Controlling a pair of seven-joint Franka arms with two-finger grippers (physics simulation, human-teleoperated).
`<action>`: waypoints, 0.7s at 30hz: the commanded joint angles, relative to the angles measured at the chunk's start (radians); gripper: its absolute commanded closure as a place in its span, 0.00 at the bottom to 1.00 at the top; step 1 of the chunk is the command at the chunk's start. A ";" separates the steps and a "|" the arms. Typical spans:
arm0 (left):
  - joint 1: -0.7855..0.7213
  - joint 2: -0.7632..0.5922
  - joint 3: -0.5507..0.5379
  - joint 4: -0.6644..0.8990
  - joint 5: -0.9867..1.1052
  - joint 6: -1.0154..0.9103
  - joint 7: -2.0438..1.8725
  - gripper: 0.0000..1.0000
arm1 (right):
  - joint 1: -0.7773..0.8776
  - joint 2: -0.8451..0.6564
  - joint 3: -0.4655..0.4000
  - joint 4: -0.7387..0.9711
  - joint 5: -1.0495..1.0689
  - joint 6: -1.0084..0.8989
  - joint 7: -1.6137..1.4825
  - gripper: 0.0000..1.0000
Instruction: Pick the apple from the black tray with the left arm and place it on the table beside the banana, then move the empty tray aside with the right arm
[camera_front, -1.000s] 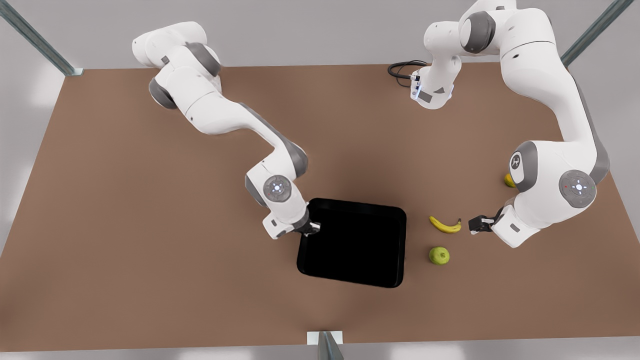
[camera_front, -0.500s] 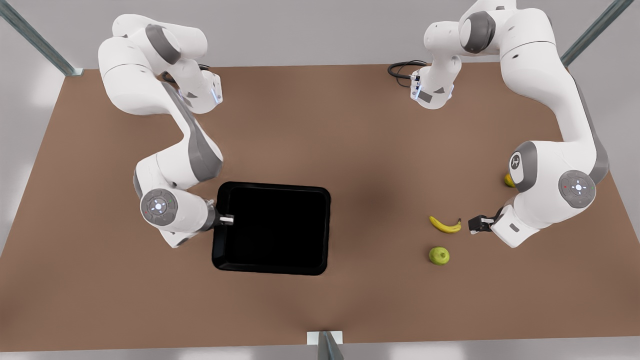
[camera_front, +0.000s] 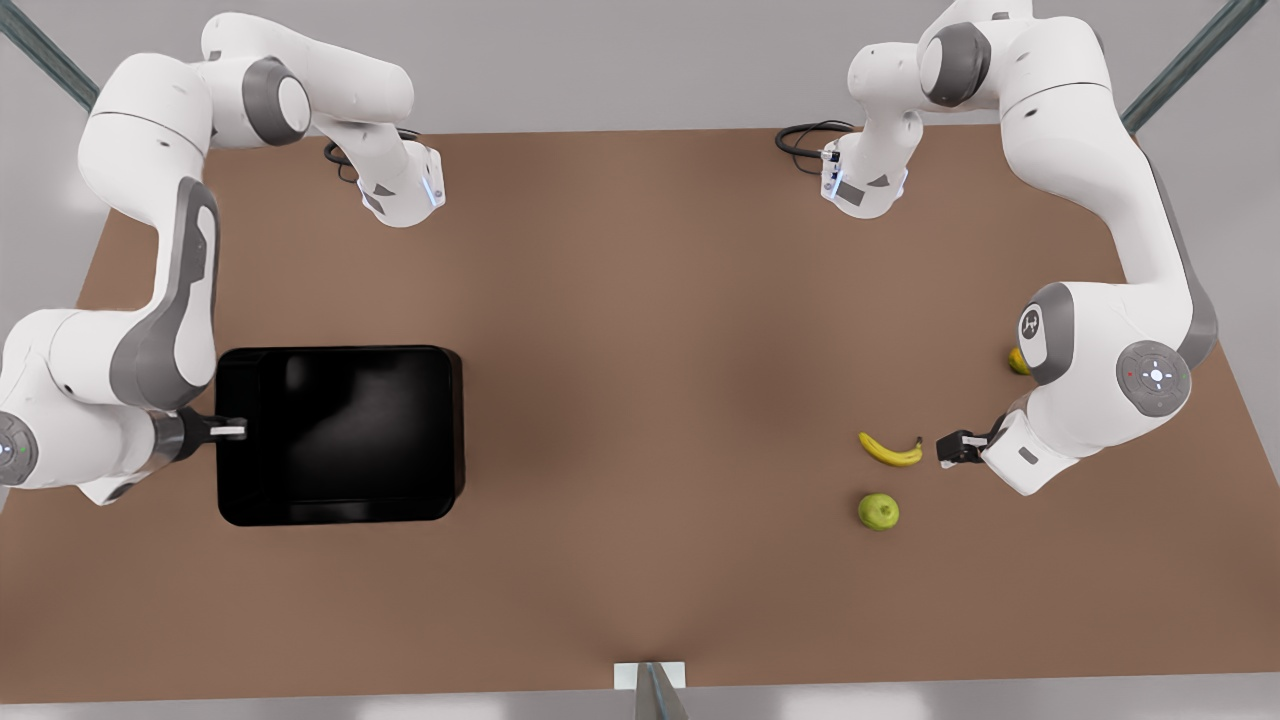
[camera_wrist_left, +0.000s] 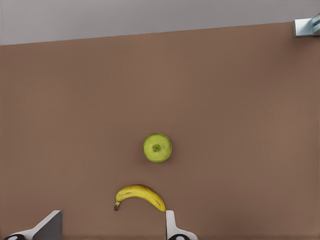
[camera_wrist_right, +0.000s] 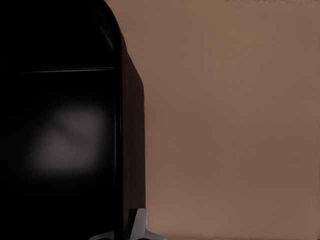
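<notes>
The empty black tray (camera_front: 340, 440) lies near the front view's left edge of the table (camera_front: 640, 300). My right gripper (camera_front: 230, 430) is shut on the tray's left wall; in the right wrist view the tray (camera_wrist_right: 60, 125) shows with the gripper (camera_wrist_right: 125, 231) clamped over its rim. The yellow-green apple (camera_front: 878, 511) rests on the table just below the banana (camera_front: 890, 450) at the front view's right. My left gripper (camera_front: 950, 447) hovers open beside the banana's stem end. From the left wrist camera, the apple (camera_wrist_left: 157, 147) and banana (camera_wrist_left: 141, 195) lie ahead of the spread fingers (camera_wrist_left: 170, 225).
An orange-yellow fruit (camera_front: 1017, 360) peeks out from behind the left arm's elbow. Black cables (camera_front: 805, 140) lie at the back of the table. A metal post (camera_front: 650, 690) stands at the middle of the front edge.
The right gripper has dragged the tray from the table's middle far toward the front view's left. The left arm, apple and banana have stayed put.
</notes>
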 joint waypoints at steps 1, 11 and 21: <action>0.000 -0.001 -0.001 0.001 -0.001 0.000 0.002 0.00 | 0.000 0.021 -0.024 0.000 0.003 0.066 -0.602 0.93; -0.002 -0.004 -0.021 0.004 -0.001 0.000 0.005 0.00 | 0.001 0.127 -0.079 -0.008 0.006 0.230 -0.612 0.63; -0.002 -0.004 -0.021 0.002 0.001 0.000 0.005 0.00 | 0.049 -0.129 0.196 0.000 0.009 0.070 0.019 0.00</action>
